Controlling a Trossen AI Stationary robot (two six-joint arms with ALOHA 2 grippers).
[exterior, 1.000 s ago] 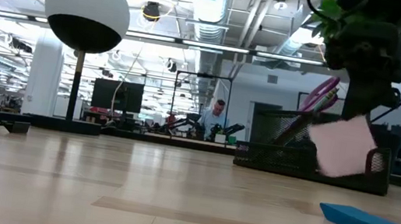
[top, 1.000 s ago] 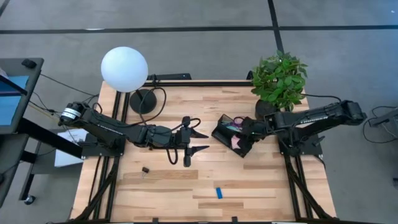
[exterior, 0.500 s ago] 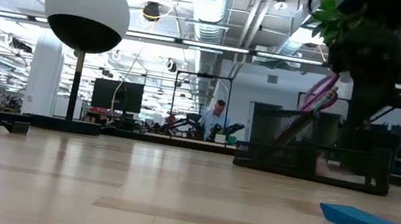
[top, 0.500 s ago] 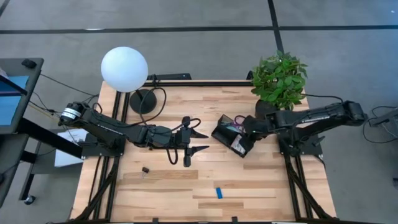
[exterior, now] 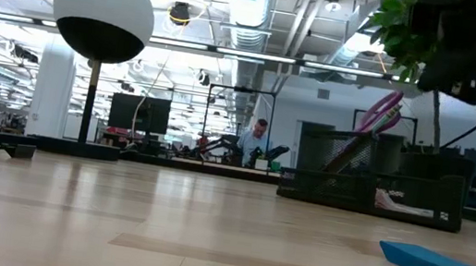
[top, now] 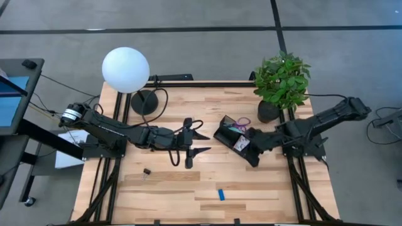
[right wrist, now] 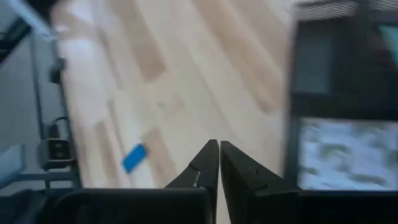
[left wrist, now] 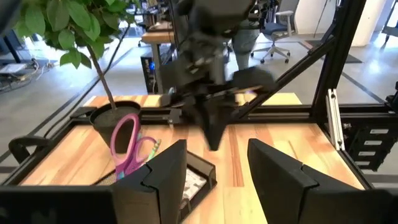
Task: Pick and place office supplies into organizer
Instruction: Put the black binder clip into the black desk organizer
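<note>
The black organizer [top: 229, 133] stands at the table's right centre. Purple-handled scissors [top: 237, 123] stick up from its taller section, and a white patterned packet [top: 240, 144] lies flat in its low front tray [exterior: 413, 212]. My right gripper [top: 254, 161] hangs shut just near-side of the organizer, holding nothing; its fingertips [right wrist: 218, 149] are together. My left gripper [top: 207, 142] is open and level at the table's middle, pointing at the organizer [left wrist: 199, 177] from its left. A blue block [top: 221, 194] lies near the front edge. A tiny black piece [top: 146, 171] lies at the near left.
A lamp with a white globe [top: 125, 69] and a round black base [top: 146, 102] stands at the far left. A potted plant [top: 281, 81] stands at the far right, behind the organizer. Bare wood lies between the blue block [right wrist: 134, 157] and the organizer.
My right gripper held the packet over the organizer's front tray, then let go of it; the packet now lies flat in the tray. The gripper has since gone up and toward the table's near edge, clear of the organizer.
</note>
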